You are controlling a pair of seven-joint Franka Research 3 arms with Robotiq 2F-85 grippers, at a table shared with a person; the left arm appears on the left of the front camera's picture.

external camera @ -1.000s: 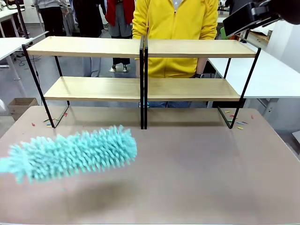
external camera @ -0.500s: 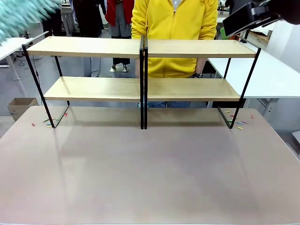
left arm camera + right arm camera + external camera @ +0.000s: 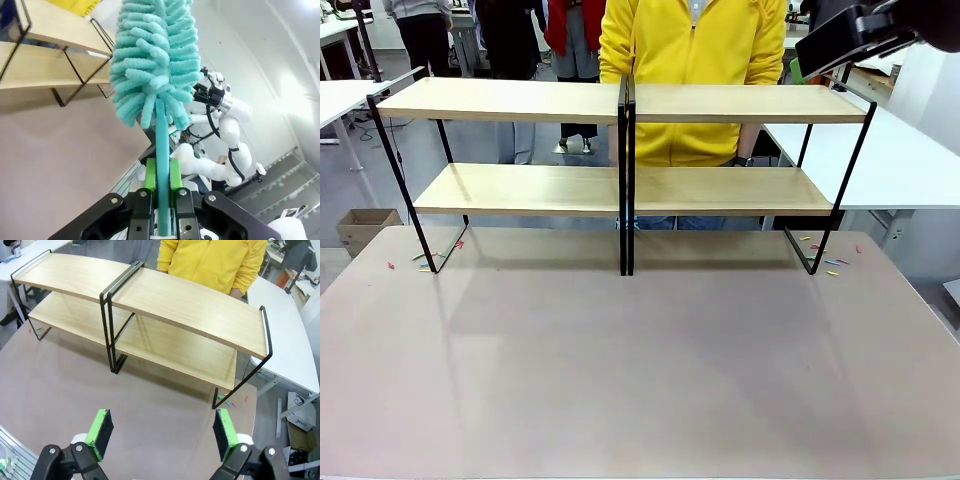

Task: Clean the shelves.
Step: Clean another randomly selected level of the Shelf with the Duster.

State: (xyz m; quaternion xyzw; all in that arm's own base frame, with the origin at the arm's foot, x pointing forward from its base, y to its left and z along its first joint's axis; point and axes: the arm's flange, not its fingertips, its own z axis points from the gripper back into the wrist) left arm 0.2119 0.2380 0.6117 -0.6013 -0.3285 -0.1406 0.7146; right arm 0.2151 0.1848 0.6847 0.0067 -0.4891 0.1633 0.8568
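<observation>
Table: a taupe top that fills the near half of the front view; it is bare from the centre down to 6 o'clock.
Shelves: two joined two-tier racks of light boards on thin black frames. They stand upright across the table's far edge at 12 o'clock, and all four boards are bare. In the right wrist view they run from 10 to 2 o'clock; in the left wrist view they sit at 10 o'clock.
Person: wears a yellow jacket and stands just behind the shelves at 12 o'clock.
Duster: a teal fluffy head at 12 o'clock in the left wrist view, its thin handle running down to 6 o'clock.
Right gripper: jaws spread wide and holding nothing, above the table on the near side of the shelves.
Left gripper: green pads clamped on the duster's handle.
Scraps: small coloured bits on the table by the rack feet at 2 and 10 o'clock.
</observation>
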